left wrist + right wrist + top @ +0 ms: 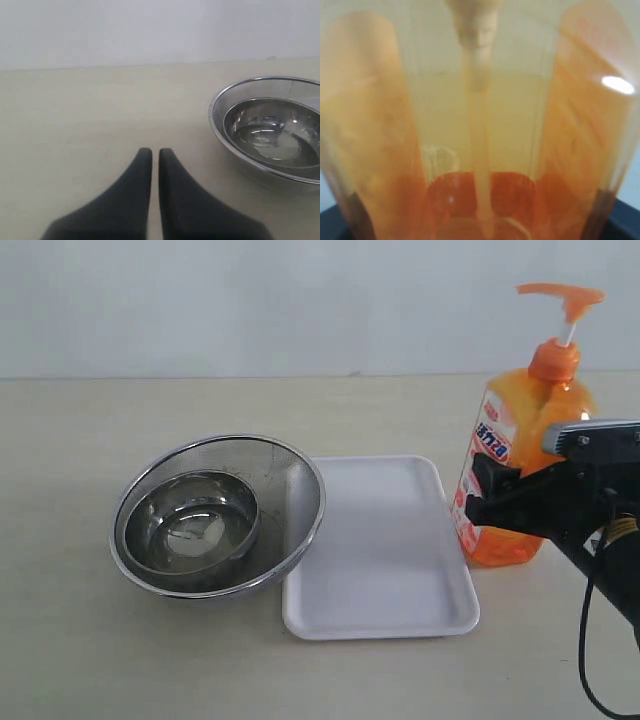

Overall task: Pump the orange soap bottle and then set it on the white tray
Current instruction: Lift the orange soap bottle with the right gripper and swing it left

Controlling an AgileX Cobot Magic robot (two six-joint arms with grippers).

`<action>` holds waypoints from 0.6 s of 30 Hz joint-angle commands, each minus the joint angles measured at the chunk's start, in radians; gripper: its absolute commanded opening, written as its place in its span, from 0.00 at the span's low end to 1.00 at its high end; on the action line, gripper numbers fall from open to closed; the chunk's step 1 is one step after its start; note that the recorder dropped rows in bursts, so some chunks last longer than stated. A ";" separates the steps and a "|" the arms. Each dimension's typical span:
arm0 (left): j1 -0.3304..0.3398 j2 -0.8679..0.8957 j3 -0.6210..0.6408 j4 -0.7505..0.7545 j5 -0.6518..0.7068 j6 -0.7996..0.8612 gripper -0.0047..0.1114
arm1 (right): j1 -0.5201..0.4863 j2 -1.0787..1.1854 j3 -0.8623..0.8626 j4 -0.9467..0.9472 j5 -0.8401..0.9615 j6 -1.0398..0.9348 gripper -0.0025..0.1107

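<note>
The orange soap bottle [527, 430] stands upright on the table, just right of the white tray [375, 550], its pump head [560, 295] raised on the white stem. My right gripper [497, 496] reaches in from the right and is shut on the bottle's middle. One black finger crosses the label; the other is hidden behind the bottle. In the right wrist view the translucent bottle [480, 130] fills the frame, with a dark fingertip [626, 221] at its edge. My left gripper [155, 156] is shut with nothing in it, well above bare table, away from the bottle.
A steel mesh bowl [217, 512] holding a smaller steel bowl sits against the tray's left edge; it also shows in the left wrist view as the bowls [270, 132]. A black cable [585, 640] hangs from my right arm. A pale wall stands behind the table.
</note>
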 commanded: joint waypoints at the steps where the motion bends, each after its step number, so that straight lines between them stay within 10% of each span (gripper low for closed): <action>1: 0.003 -0.003 0.003 -0.005 0.000 0.003 0.08 | 0.002 -0.003 0.000 0.030 0.001 0.002 0.02; 18: 0.003 -0.003 0.003 -0.005 0.000 0.003 0.08 | 0.002 -0.183 0.001 0.007 0.001 -0.096 0.02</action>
